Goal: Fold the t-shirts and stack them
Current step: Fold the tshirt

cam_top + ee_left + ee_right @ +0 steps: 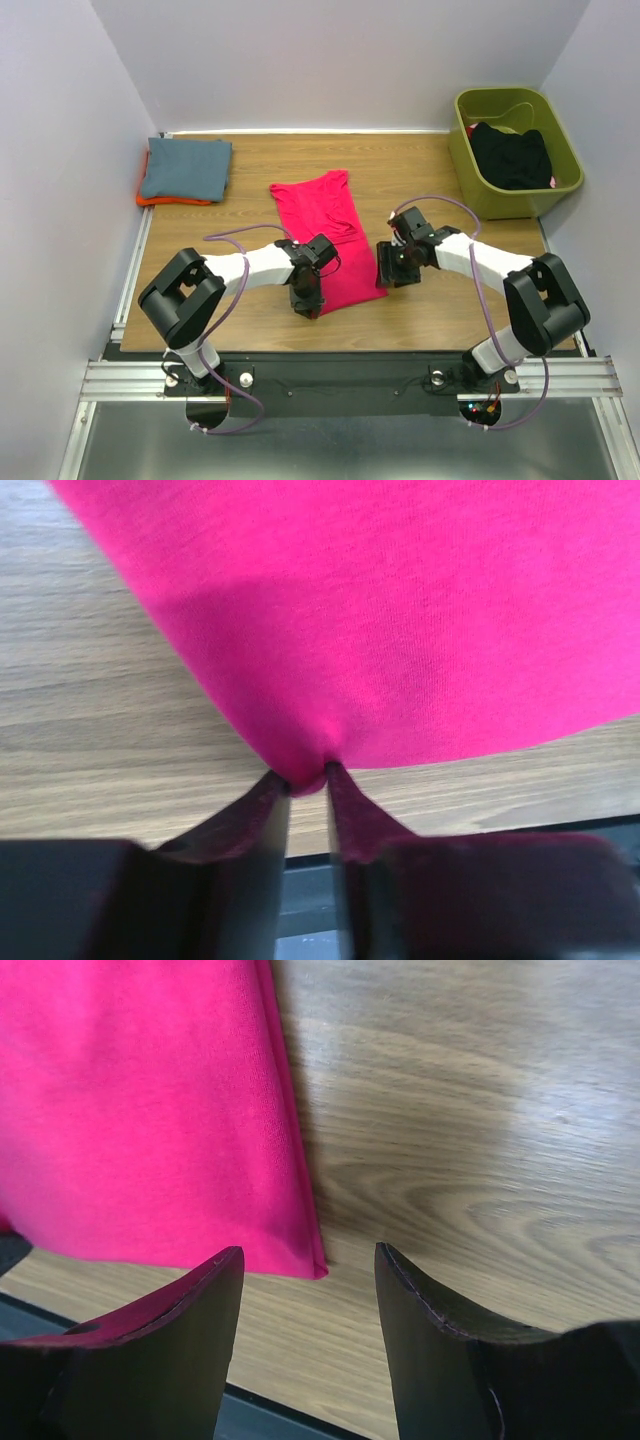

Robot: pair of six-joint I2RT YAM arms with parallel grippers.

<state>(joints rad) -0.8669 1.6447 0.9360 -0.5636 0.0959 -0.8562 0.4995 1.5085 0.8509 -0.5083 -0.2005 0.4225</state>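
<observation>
**Left gripper pinches magenta-pink t-shirt**

The magenta-pink t-shirt lies as a long narrow strip mid wooden table. The left gripper is clamped on its near edge, with cloth bunched between the fingers. The right gripper is just beside the shirt's near right corner, fingers apart, holding nothing. A blue-grey t-shirt sits folded on an orange t-shirt at far left. A black garment is in the olive-green bin, far right.
</observation>
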